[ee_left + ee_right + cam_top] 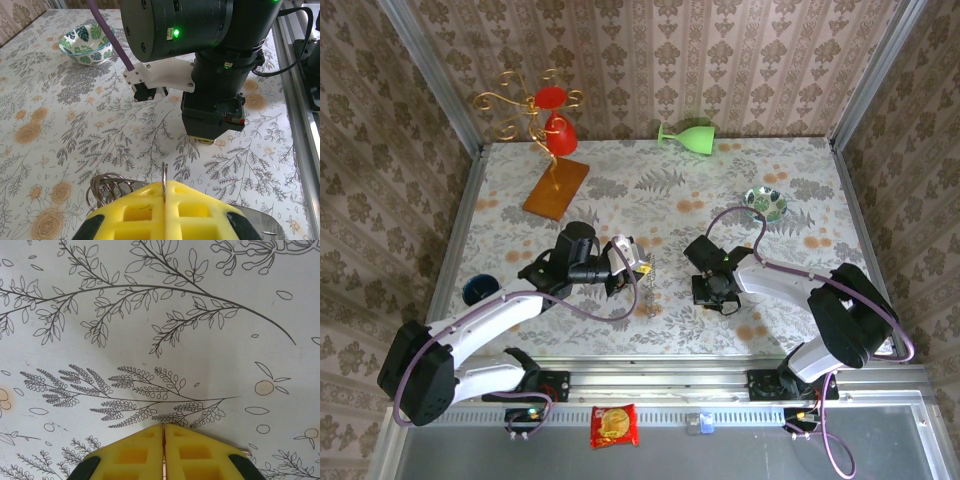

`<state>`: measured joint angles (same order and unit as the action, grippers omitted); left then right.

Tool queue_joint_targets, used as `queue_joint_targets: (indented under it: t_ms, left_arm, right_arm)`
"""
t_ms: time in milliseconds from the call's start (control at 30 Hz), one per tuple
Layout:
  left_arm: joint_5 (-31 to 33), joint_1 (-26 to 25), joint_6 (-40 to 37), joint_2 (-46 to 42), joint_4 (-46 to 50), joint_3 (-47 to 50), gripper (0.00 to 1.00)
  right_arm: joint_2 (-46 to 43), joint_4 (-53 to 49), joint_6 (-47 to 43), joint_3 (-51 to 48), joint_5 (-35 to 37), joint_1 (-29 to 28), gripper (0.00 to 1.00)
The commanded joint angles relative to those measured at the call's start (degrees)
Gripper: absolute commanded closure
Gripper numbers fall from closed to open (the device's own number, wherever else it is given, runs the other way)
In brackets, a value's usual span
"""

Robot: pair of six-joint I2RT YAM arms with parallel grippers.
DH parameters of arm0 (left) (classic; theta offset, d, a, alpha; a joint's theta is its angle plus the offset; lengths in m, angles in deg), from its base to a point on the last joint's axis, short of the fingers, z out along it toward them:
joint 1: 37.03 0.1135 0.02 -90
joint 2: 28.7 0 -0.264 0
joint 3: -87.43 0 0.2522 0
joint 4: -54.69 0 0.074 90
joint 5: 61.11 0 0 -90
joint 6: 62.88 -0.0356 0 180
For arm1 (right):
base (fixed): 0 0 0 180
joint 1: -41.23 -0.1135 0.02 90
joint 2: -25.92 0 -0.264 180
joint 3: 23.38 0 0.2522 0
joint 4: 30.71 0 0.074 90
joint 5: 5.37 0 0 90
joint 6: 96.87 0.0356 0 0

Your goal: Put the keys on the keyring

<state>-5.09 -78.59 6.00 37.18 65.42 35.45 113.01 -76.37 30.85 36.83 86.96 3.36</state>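
Plainly, the left gripper is clamped on the keyring, holding it upright and edge-on above the table, near the middle of the scene. Just to its right, the right gripper points down at the table with its pads pressed together. I cannot tell whether a key is pinched between them, and the keys are too small to find elsewhere. The ring looks like thin, stiff metal, light and probably slick, so a firm pinch across its flat rim suits it. A key would be lighter still and apt to swivel. I would take it by the blade, leaving the head free for the ring.
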Motion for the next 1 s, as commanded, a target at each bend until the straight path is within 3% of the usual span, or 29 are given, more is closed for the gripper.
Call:
queue_joint_targets:
  t_ms: [0,600,967]
  left_arm:
    - [-0.45,-0.27,-1.37,-1.47,-0.29,0.19,1.00]
    - [-0.75,-0.23,-1.40,-1.38,-0.27,0.00,1.00]
    - [-0.09,-0.26,-0.01,-1.46,-0.29,-0.43,1.00]
  right_arm:
    - [0.83,-1.73,-0.05,1.61,-0.13,-0.17,0.88]
    - [1.94,-2.84,-0.45,2.06,-0.22,-0.19,0.86]
    - [-1.46,-2.74,-1.13,1.80,0.53,-0.19,1.00]
